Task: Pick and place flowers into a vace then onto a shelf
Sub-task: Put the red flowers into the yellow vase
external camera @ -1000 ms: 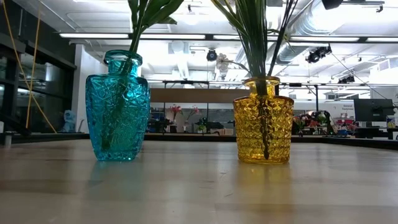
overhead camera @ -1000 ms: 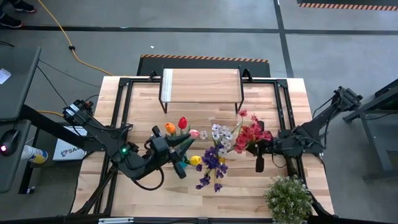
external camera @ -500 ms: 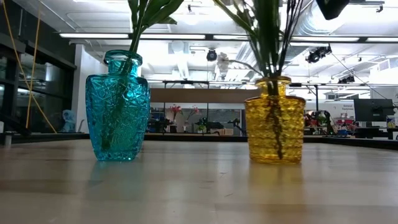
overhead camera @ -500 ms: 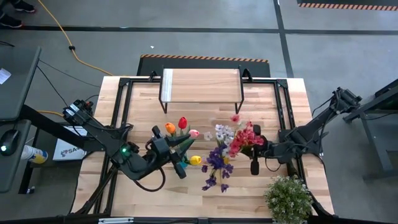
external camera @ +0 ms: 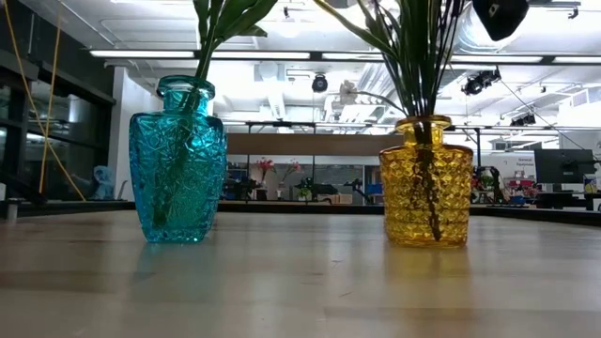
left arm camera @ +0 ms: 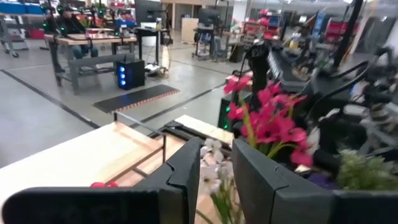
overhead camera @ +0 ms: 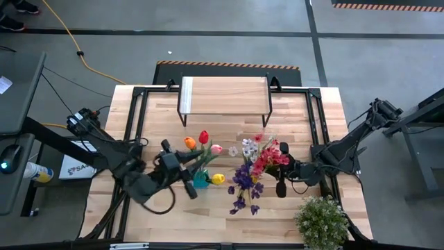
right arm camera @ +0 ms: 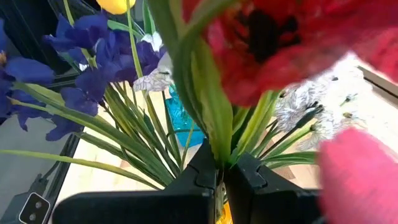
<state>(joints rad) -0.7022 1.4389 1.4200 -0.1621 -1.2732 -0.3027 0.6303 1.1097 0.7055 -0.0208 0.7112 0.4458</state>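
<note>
Orange, red, pink and yellow tulips (overhead camera: 203,142) stand by their stems in a teal glass vase (external camera: 178,164). Red, purple and white sprays (overhead camera: 260,160) stand in a yellow glass vase (external camera: 424,183) to its right; from above their blooms hide that vase. My right gripper (overhead camera: 277,169) reaches in from the table's right and is shut on the spray stems. My left gripper (overhead camera: 187,170) stands level just left of the tulips, fingers (left arm camera: 186,180) apart with nothing between them. The shelf (overhead camera: 225,94) stands at the far middle with nothing on it. My right gripper pinches the sprays' green stems (right arm camera: 217,155) between its two fingers, well above the yellow vase's neck (right arm camera: 221,218). It comes from the table's right, slanting a little downward, across the stems. The stems stay in the vase, whose base rests on the table.
A bushy pale-green potted plant (overhead camera: 321,221) sits at the near right corner, close to my right arm. Black frame rails (overhead camera: 135,125) run along both sides of the table. Bare wood lies between the vases and the shelf.
My right gripper has sunk and shifted toward the table's left and near edge, keeping its hold. The red spray blooms have swung left and the purple ones right, and in the low view the yellow vase has slid along the table away from the teal vase. My left gripper has backed off left from the tulips.
</note>
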